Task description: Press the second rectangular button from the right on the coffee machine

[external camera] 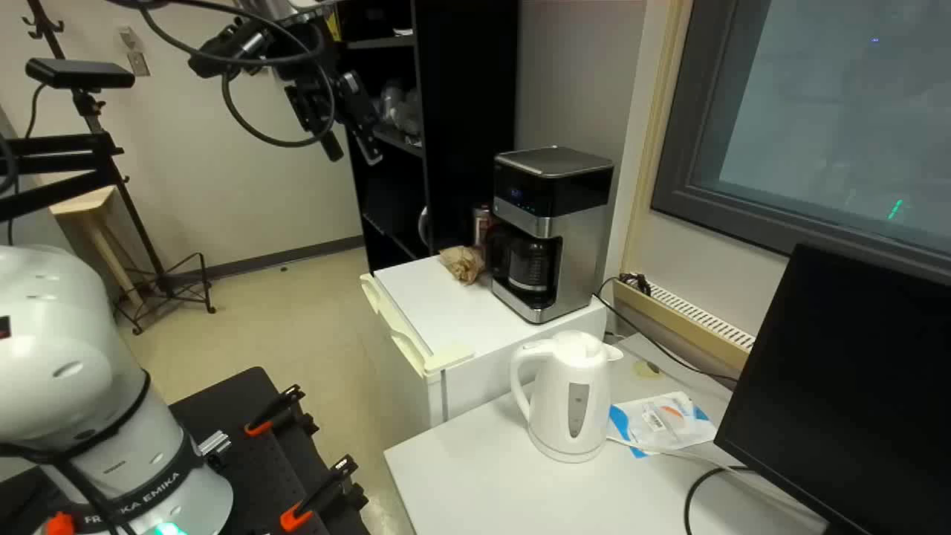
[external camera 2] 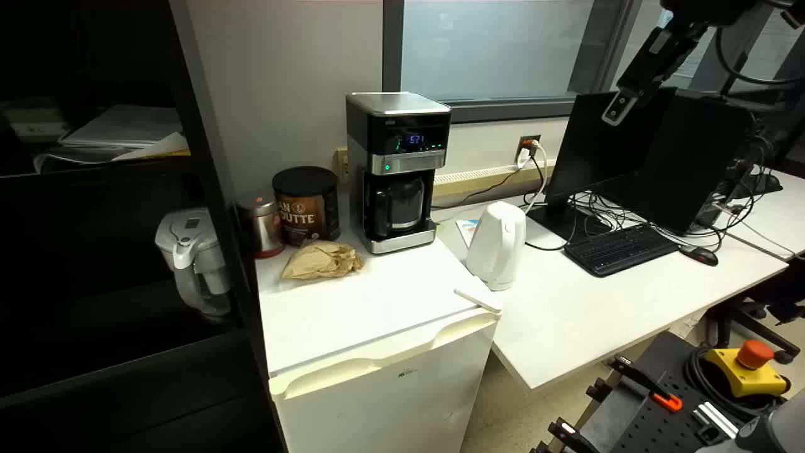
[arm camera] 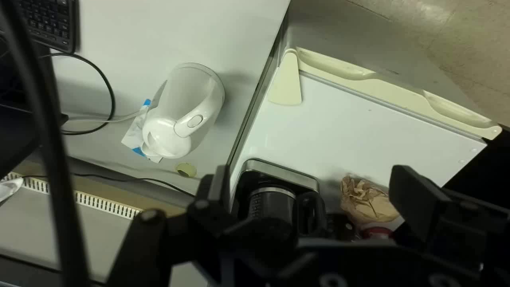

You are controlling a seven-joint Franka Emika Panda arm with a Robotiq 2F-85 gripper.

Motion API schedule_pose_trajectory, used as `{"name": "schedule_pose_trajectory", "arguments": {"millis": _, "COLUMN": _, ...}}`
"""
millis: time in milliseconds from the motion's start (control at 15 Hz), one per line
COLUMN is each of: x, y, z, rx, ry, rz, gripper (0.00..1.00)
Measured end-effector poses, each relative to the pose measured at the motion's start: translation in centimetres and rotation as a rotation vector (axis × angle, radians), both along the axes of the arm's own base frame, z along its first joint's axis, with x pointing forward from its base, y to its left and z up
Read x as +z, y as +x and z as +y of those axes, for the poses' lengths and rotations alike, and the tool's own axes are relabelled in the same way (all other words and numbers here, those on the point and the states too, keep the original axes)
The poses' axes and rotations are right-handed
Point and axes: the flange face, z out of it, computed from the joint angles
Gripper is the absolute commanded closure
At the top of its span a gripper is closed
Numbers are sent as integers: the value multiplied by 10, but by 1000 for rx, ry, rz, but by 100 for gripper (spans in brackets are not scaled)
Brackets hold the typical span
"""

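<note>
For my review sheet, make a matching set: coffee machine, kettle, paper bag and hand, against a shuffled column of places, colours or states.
1. Coffee machine
2. Kettle
3. Paper bag
4. Hand

A. White, on the desk
B. In mid-air, fingers apart
C. Black and silver, display lit
D. Brown, crumpled, on the fridge

Pairs: 1-C; 2-A; 3-D; 4-B

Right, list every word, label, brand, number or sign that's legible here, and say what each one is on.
"FRANKA EMIKA": on the robot arm's base, first word partly covered.
"AN" and, below it, "OUTTE": on the brown-and-black coffee canister; the lettering looks cut off at its left.
Too blurred to read surely: blue digits on the coffee machine.
Too small to read: logo on the mini fridge, print on the blue-and-white packet, keys of the keyboard.
</note>
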Motion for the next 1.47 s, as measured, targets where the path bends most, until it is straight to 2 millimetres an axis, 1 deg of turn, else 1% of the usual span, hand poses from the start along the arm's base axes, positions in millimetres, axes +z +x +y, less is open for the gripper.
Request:
{"name": "schedule_pose_trajectory", "arguments": {"millis": 667, "x": 0, "y": 0, "z": 0, "rx": 0, "ry": 0, "rz": 0, "gripper": 0}}
{"name": "schedule_pose_trajectory", "arguments": {"millis": 867, "x": -4, "y": 5, "z": 1, "rx": 3, "ry": 0, "rz": 11, "gripper": 0}}
{"name": "schedule_pose_trajectory", "arguments": {"millis": 1067, "x": -10, "y": 17, "z": 5, "rx": 16, "ry": 1, "rz": 22, "gripper": 0}}
{"name": "schedule_pose_trajectory", "arguments": {"millis": 1467, "x": -31, "y": 63, "z": 21, "rx": 56, "ry": -8, "rz": -4, "gripper": 0}}
